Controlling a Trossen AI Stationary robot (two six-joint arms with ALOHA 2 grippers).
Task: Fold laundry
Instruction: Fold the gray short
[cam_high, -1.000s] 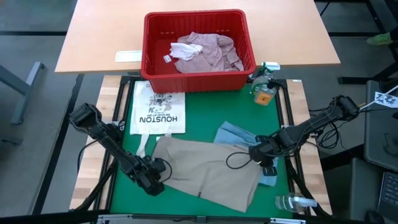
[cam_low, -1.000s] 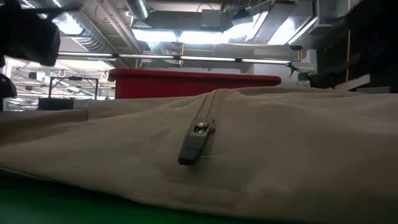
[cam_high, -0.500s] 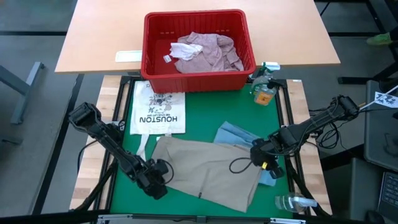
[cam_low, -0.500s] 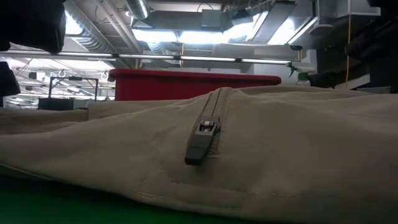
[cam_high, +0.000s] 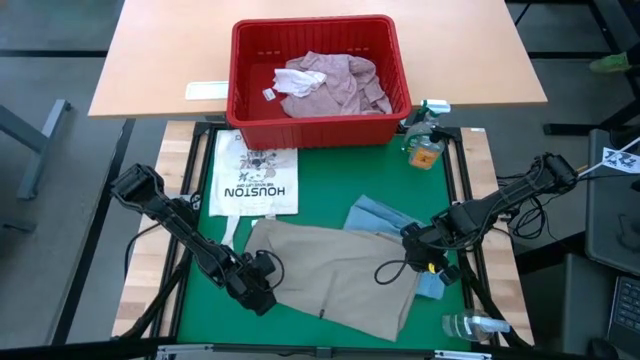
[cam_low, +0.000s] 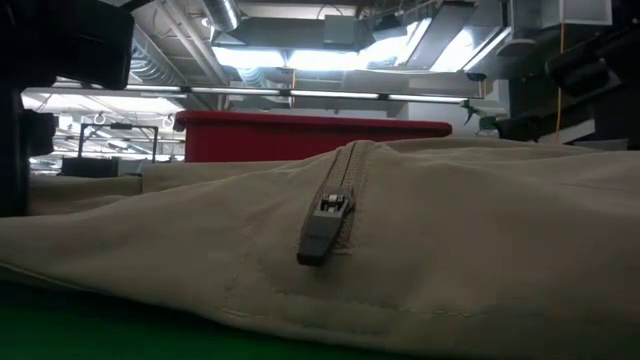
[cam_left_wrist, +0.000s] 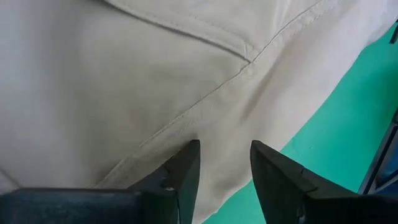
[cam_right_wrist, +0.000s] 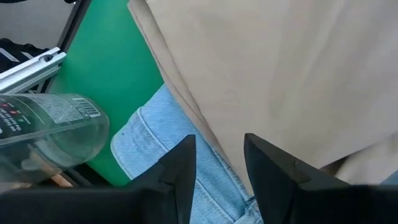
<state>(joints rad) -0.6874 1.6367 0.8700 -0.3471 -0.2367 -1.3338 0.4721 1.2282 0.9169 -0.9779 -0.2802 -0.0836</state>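
A tan cloth piece (cam_high: 335, 275) lies spread on the green mat, its zipper (cam_low: 325, 220) facing the low camera. Light blue denim jeans (cam_high: 375, 213) lie under it and show at its far side and its right edge (cam_right_wrist: 155, 149). My left gripper (cam_high: 262, 285) (cam_left_wrist: 224, 155) stands open over the tan cloth's left edge, pointing steeply down. My right gripper (cam_high: 425, 258) (cam_right_wrist: 214, 155) is open above the tan cloth's right edge, where it overlaps the denim. A pink-mauve shirt (cam_high: 330, 85) lies in the red basket.
The red basket (cam_high: 245, 80) stands on the wooden table beyond the mat. A white bag printed HOUSTON (cam_high: 258, 175) lies at the mat's far left. A spray bottle (cam_high: 425, 140) stands at the far right, and a clear bottle (cam_high: 470, 325) (cam_right_wrist: 50, 130) lies at the near right corner.
My left gripper has moved a little toward the table's right, over the tan cloth's left edge. The cloth near the zipper shifted slightly, then settled. My right gripper has rolled at the wrist while staying in place.
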